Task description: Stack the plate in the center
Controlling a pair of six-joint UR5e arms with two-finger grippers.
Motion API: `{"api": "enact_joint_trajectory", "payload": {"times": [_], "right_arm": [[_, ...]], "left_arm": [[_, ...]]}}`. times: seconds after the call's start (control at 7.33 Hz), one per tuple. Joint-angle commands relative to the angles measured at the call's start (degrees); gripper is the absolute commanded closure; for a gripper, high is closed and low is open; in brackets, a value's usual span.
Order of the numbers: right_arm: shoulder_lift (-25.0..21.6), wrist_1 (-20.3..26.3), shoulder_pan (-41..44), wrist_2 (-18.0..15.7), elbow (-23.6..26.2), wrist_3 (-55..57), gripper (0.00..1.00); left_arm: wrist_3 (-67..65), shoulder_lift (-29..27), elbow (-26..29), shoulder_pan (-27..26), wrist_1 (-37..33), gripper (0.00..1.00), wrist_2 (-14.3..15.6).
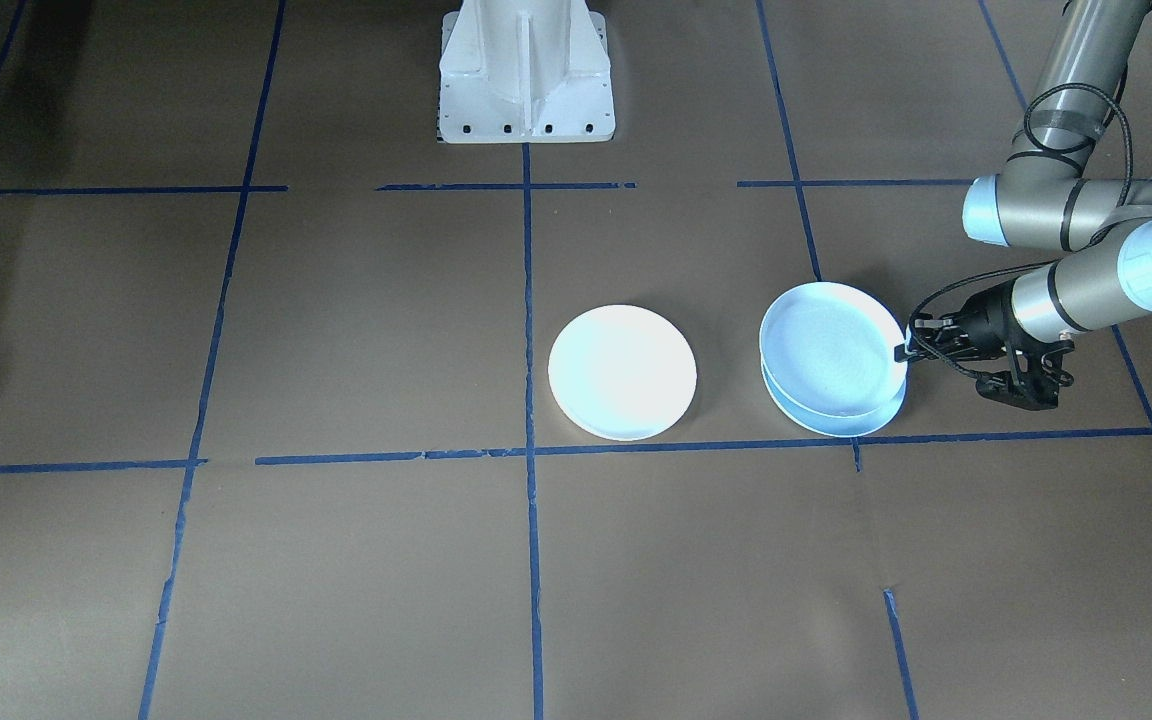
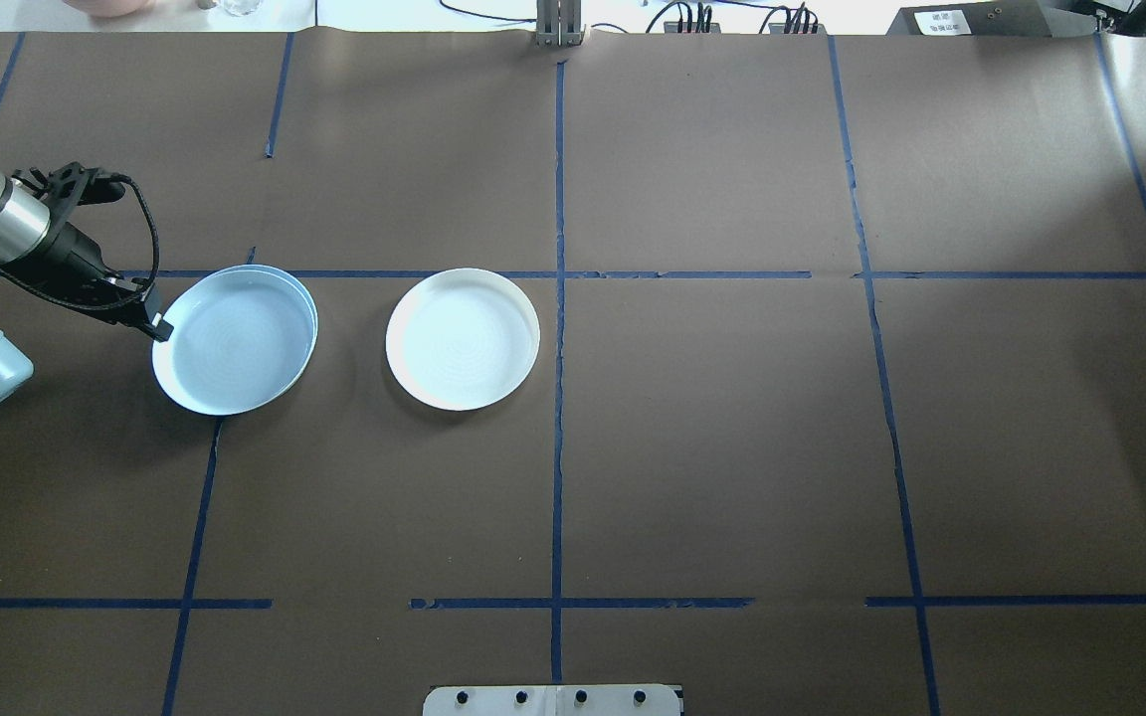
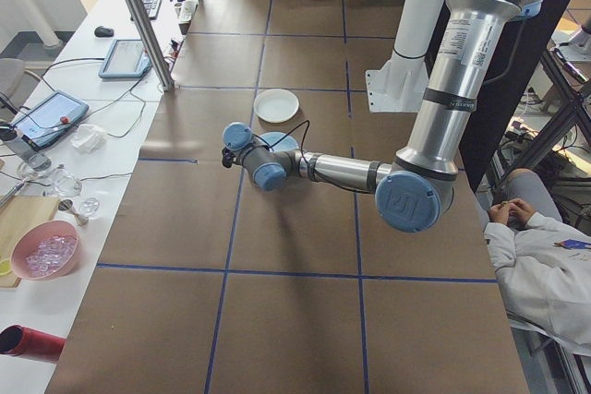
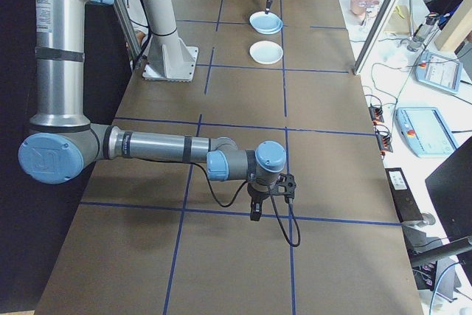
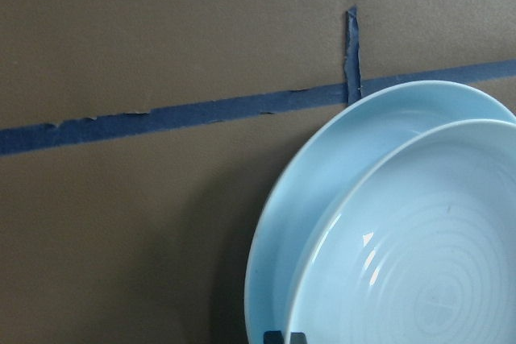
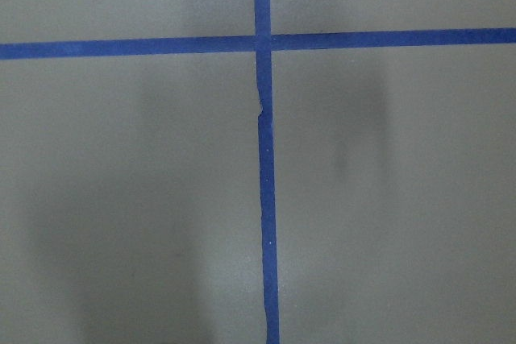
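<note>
Two pale blue plates stacked on the worktop [image 2: 732, 447], left of centre in the overhead view: upper blue plate [image 2: 235, 333] raised and tilted over the lower blue plate [image 1: 841, 420], of which only a crescent of rim shows. White plate [image 2: 462, 338] lying flat beside them, just short of the central tape line and apart from the stack.

Left gripper [image 2: 160, 326] at the outer rim of the upper plate, jaws clenched on that rim, judging by the lifted edge in the front-facing view (contact itself tiny and dark). Right gripper [image 4: 254, 212] hanging over bare worktop far from the plates; seen only from the side, so cannot tell whether released or closed.

Likely stiff, glazed, smooth ware: slippery under narrow jaws, breakable if dropped or knocked against the plate below. Held at one edge only, so prone to pivot and droop; best kept near level, moved slowly, set down gently on the white plate.

Hard to make out: depth of bite on the rim, cut off at the bottom of the left wrist view. Most of the lower plate hidden beneath the upper.
</note>
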Motion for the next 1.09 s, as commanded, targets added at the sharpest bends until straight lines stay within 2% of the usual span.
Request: {"api": "enact_joint_trajectory", "payload": {"times": [0.0, 0.55, 0.68, 0.82, 0.95], "right_arm": [[0.0, 0.0, 0.0, 0.0, 0.0, 0.0, 0.00], [0.0, 0.0, 0.0, 0.0, 0.0, 0.0, 0.00], [0.0, 0.0, 0.0, 0.0, -0.1, 0.0, 0.00], [0.0, 0.0, 0.0, 0.0, 0.0, 0.0, 0.00], [0.0, 0.0, 0.0, 0.0, 0.0, 0.0, 0.00]], "left_arm": [[-0.9, -0.1, -0.1, -0.2, 0.0, 1.00, 0.7], [-0.9, 0.0, -0.1, -0.8, 0.0, 1.00, 0.7], [-0.9, 0.0, 0.0, -0.8, 0.0, 0.45, 0.7], [-0.9, 0.0, 0.0, -0.8, 0.0, 0.00, 0.8], [-0.9, 0.0, 0.0, -0.8, -0.1, 0.00, 0.8]]}}
